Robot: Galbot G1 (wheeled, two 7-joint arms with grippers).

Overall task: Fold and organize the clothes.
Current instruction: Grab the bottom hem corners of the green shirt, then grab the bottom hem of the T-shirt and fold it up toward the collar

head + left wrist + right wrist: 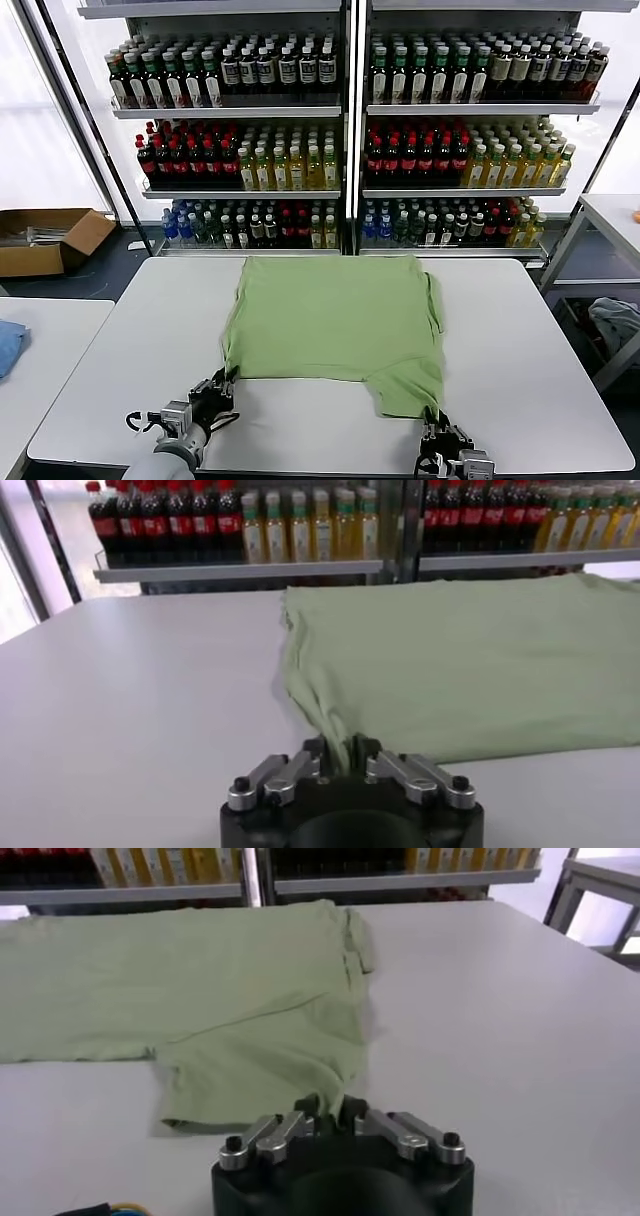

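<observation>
The soft light green polo shirt (335, 325) lay flat mid-table (540, 350), matte and smooth. The left gripper (212, 392) pinched its near left corner; the right gripper (437, 437) clamped the hanging near right flap.

The left gripper (340, 763) sits low over the white table (130, 700), its two metal fingers (290, 773) drawn in on a pinched-up corner of the light green shirt (470, 670). The fabric rises in a narrow ridge between them. The rest of the shirt lies spread flat, its near edge roughly straight and its side edge rumpled into soft folds. Beyond the table stands a shelf (250, 572) of bottles (180, 525), dark red ones beside yellowish ones, possibly juice.
</observation>
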